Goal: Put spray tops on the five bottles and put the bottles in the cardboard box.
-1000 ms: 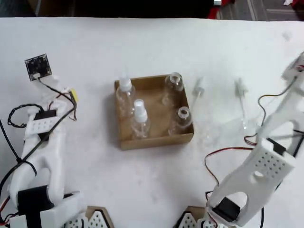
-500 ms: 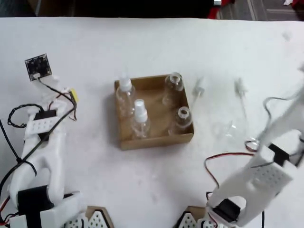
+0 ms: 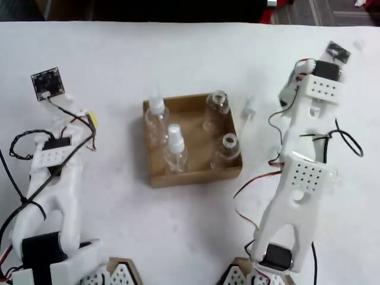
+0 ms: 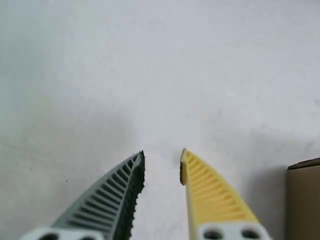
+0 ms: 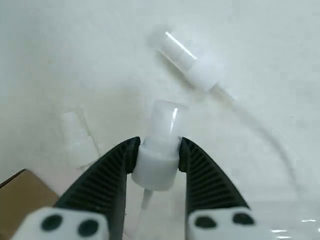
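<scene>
Where the white table (image 3: 190,53) shows between the two arms, an open brown cardboard box (image 3: 196,175) sits with four clear plastic bottles standing upright inside it. Two of them, in the half of the box toward the left arm (image 3: 53,172), carry white spray tops: the far capped bottle (image 3: 157,122) stands in the box's far corner, and the near capped bottle (image 3: 176,151) is closer to its front wall. The other two, in the half toward the right arm (image 3: 303,178), have bare necks: the far open bottle (image 3: 218,110) and the near open bottle (image 3: 227,148) each stand in a corner of the box.

The right arm stretches over the table beside the box, on the side of the open bottles. The right gripper (image 5: 159,144) has its black fingers (image 5: 112,175) pinched on a white plastic spray top (image 5: 162,125). They hold it by the collar, with the nozzle head sticking out past the tips. Farther from the box, a second spray top (image 5: 187,62) lies flat on the table with its thin dip tube trailing. A third spray top (image 3: 249,108) lies just beside the box's far corner on that same side.

On the opposite side of the box, the left gripper (image 4: 162,155) hangs over bare table. Its grey finger (image 4: 117,195) and yellow finger (image 4: 210,195) are spread apart with nothing between them.
</scene>
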`<action>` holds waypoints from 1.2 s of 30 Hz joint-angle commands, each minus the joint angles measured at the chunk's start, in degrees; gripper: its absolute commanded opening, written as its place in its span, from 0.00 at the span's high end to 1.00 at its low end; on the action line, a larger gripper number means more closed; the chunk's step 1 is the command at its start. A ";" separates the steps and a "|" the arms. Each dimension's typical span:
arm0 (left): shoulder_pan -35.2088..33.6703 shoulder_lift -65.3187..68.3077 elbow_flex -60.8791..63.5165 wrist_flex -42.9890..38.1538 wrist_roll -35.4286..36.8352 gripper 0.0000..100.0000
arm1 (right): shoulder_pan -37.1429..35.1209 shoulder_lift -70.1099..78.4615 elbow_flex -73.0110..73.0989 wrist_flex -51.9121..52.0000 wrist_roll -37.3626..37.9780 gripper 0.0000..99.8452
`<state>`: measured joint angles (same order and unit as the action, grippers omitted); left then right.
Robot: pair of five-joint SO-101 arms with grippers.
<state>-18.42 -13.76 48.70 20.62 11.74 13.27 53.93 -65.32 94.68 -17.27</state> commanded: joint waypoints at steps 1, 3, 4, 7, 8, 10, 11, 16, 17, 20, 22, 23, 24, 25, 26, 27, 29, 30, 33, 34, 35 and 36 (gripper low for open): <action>0.84 -0.13 -3.43 -1.32 -0.53 0.88 | -1.10 -0.92 -0.44 -0.40 1.93 0.95; 0.84 -0.13 -3.43 -1.32 -0.53 0.88 | -0.75 -0.92 -0.44 -0.04 2.46 0.86; 0.84 -0.13 -3.43 -1.32 -0.53 0.88 | -0.48 -0.92 -0.53 0.40 2.55 0.82; 0.84 -0.13 -3.43 -1.32 -0.53 0.88 | 0.40 -0.92 -2.20 1.98 2.64 0.77; 0.84 -0.13 -3.43 -1.32 -0.53 0.88 | 0.66 -0.92 -3.08 2.68 2.73 0.78; 0.84 -0.13 -3.43 -1.32 -0.53 0.88 | 0.92 -0.92 -5.01 3.74 2.90 0.79; 0.84 -0.13 -3.43 -1.32 -0.53 0.88 | 0.92 -0.92 -5.89 3.82 4.13 0.79; 0.84 -0.13 -3.43 -1.14 -0.53 0.88 | 2.15 -1.45 -7.38 4.09 7.12 0.79; 0.84 -0.13 -3.43 -1.14 -0.53 0.88 | 3.21 -2.42 -7.21 4.18 7.12 0.79; 0.75 -0.13 -3.43 -1.23 -0.53 0.88 | 8.31 -7.78 -5.80 4.26 7.12 0.79; 0.84 -0.13 -3.43 -1.32 -0.53 0.88 | 11.74 -12.97 -2.37 4.26 6.77 0.79; 0.84 -0.22 -3.43 -1.32 -0.53 0.88 | 13.32 -15.78 0.53 4.26 6.68 0.79; 0.92 -0.22 -3.43 -1.32 -0.53 0.88 | 14.73 -18.86 3.87 4.26 6.59 0.79; 1.36 -0.31 -3.43 -1.32 -0.53 0.88 | 15.87 -22.02 7.74 4.26 6.59 0.79; 1.89 -0.40 -3.43 -1.32 -0.53 0.88 | 16.75 -25.27 11.78 4.26 6.59 0.79; 2.33 -0.40 -3.43 -1.32 -0.53 0.88 | 17.45 -28.62 16.35 4.26 6.59 0.79; 2.59 -0.40 -3.43 -1.23 -0.62 0.88 | 18.51 -35.38 25.67 4.18 6.51 0.79; 2.59 -0.40 -3.43 -1.23 -1.41 0.88 | 18.86 -38.55 30.15 4.09 6.51 0.79; 2.59 -0.31 -3.34 -0.97 -4.31 0.88 | 19.91 -47.25 42.46 3.82 5.27 0.79; 2.59 -0.31 -3.25 -0.97 -4.57 0.89 | 20.53 -49.63 45.98 3.82 3.60 0.79; 2.59 -0.31 -3.16 -0.88 -4.57 0.89 | 21.41 -51.91 49.41 3.82 1.49 0.79; 2.59 -0.31 -3.08 -0.88 -4.66 0.89 | 22.20 -54.02 52.66 3.82 -0.70 0.79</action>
<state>-16.75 -13.76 48.70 20.62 8.31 32.35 11.21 -24.44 97.41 -12.09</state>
